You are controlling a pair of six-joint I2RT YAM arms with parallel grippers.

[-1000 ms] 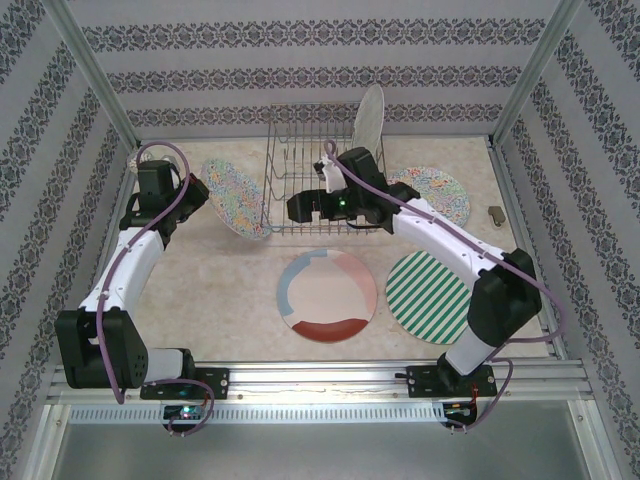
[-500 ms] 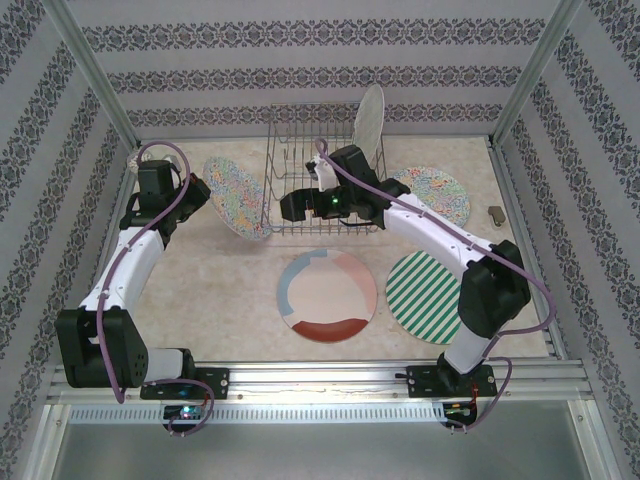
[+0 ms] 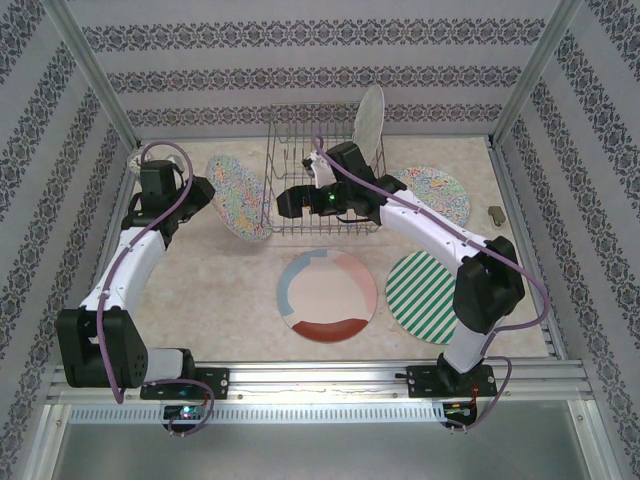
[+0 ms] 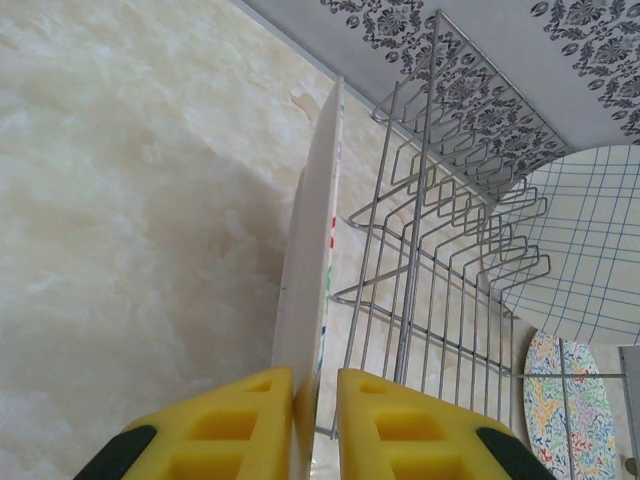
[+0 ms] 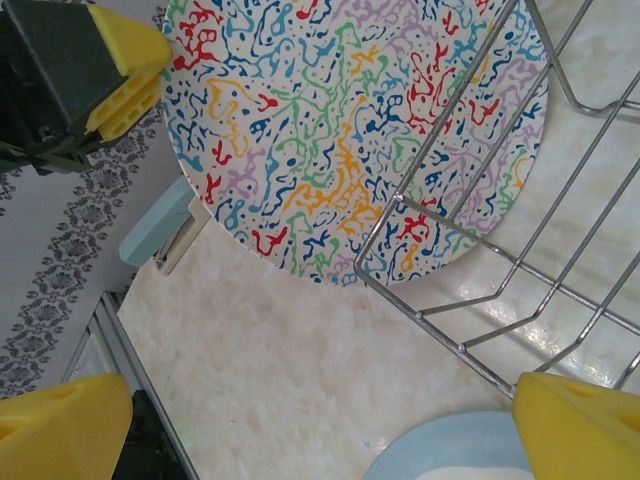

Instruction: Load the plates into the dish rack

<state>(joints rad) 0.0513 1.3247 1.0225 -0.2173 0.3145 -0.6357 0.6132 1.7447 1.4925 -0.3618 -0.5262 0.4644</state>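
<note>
The left gripper (image 3: pixel 200 192) (image 4: pixel 315 385) has its yellow pads either side of the rim of a floral plate (image 3: pixel 235 195) (image 4: pixel 310 260) (image 5: pixel 340 130). The pads sit very close together, but I cannot tell whether they press on the rim. That plate stands tilted on its edge on the table (image 3: pixel 200 280), just outside the left wall of the dish rack (image 3: pixel 310 150) (image 4: pixel 430 250) (image 5: pixel 480 250). The right gripper (image 3: pixel 285 203) (image 5: pixel 320 430) hangs over the rack's near left corner with its jaws spread wide and nothing between them. A checked plate (image 3: pixel 370 118) (image 4: pixel 590 240) stands upright at the rack's far right. A second floral plate (image 3: pixel 435 190) lies flat to the right of the rack. The cream plate (image 3: pixel 327 295) and the striped plate (image 3: pixel 428 297) lie flat in front of it
</note>
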